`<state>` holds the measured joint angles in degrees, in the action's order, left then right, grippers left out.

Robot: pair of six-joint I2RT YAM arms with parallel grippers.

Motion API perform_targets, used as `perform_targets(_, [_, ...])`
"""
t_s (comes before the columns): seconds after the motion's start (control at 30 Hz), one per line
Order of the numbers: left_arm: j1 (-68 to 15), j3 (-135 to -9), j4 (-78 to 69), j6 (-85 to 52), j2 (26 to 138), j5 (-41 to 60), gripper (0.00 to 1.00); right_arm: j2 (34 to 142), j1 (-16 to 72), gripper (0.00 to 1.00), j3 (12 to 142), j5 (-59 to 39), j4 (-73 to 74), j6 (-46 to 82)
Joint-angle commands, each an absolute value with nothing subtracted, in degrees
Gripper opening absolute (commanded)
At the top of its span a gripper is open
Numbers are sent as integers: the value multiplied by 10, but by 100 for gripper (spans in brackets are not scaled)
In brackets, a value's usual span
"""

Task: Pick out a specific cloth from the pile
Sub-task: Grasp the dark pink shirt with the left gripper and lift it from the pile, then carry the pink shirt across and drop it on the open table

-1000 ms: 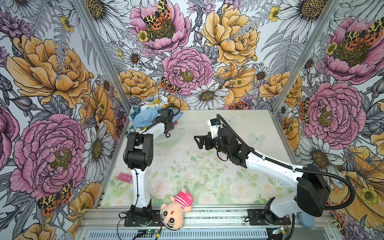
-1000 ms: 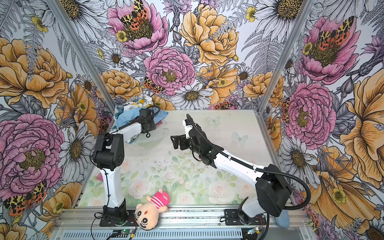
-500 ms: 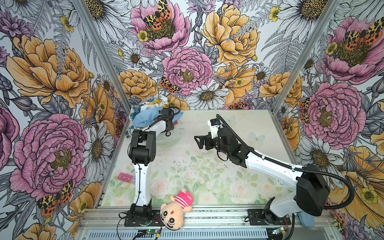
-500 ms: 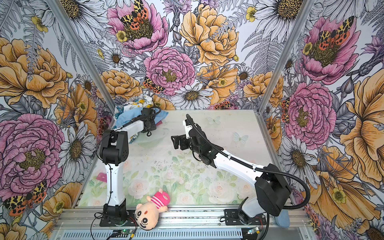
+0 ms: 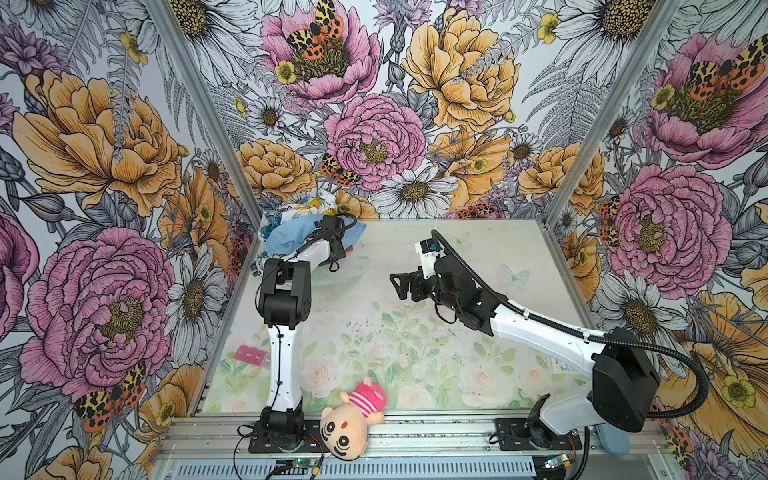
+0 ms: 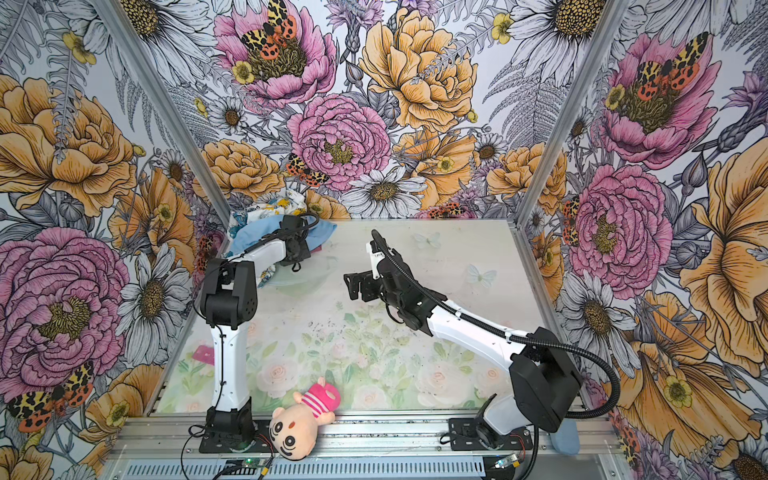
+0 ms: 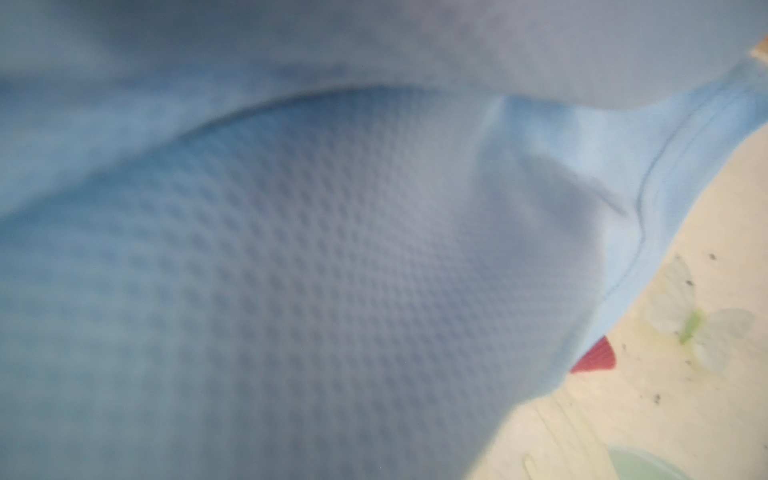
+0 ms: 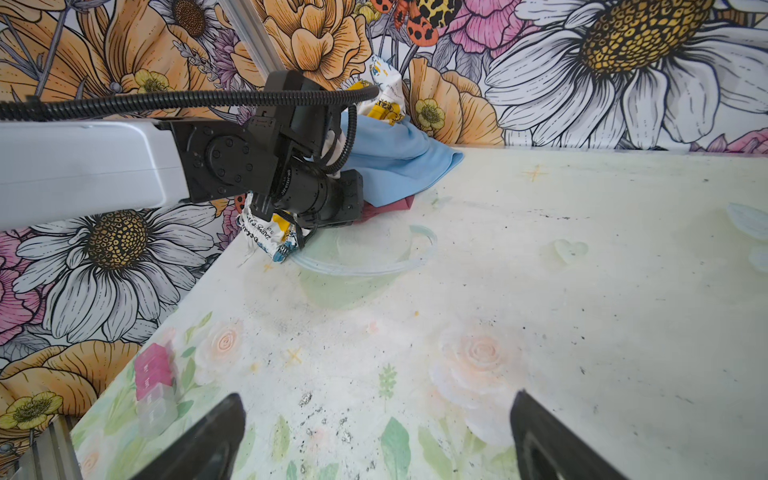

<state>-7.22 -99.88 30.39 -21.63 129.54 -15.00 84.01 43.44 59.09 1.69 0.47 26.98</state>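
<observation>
A plush doll (image 5: pixel 353 419) lay on the front rail. Past it, the right gripper (image 5: pixel 398 286) hovered over the middle of the table (image 5: pixel 478 249), jaws wide apart and empty. In the far left corner, the left gripper (image 5: pixel 330 228) was pushed into the pile (image 5: pixel 299 210) against the blue cloth (image 5: pixel 286 239), closed (on what, the folds hid). Only a corner of the red cloth (image 8: pixel 390 205) showed, poking from under the blue one onto the table.

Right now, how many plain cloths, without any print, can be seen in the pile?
2. The light blue cloth lies in the far left corner; the dusty-red cloth peeks out from under its edge. Others may be hidden beneath.
</observation>
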Motion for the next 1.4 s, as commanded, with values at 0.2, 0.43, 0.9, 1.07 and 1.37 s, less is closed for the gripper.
perform_targets(0.2, [-61,-1008,317,-170,1088,-186,0,790,433,99,563,26,2,283])
perform_targets(0.43, [-99,-1124,333,-120,1005,-136,0,744,433,99,542,55,-11,285])
perform_targets(0.9, [-439,-1278,332,108,1017,-19,0,431,352,100,462,209,-205,268])
perform_targets(1.07, [-476,-1239,332,82,1054,-38,0,360,348,99,457,250,-265,259])
perform_targets(1.37, [-442,-1086,339,22,1092,-76,82,345,346,99,446,271,-304,256])
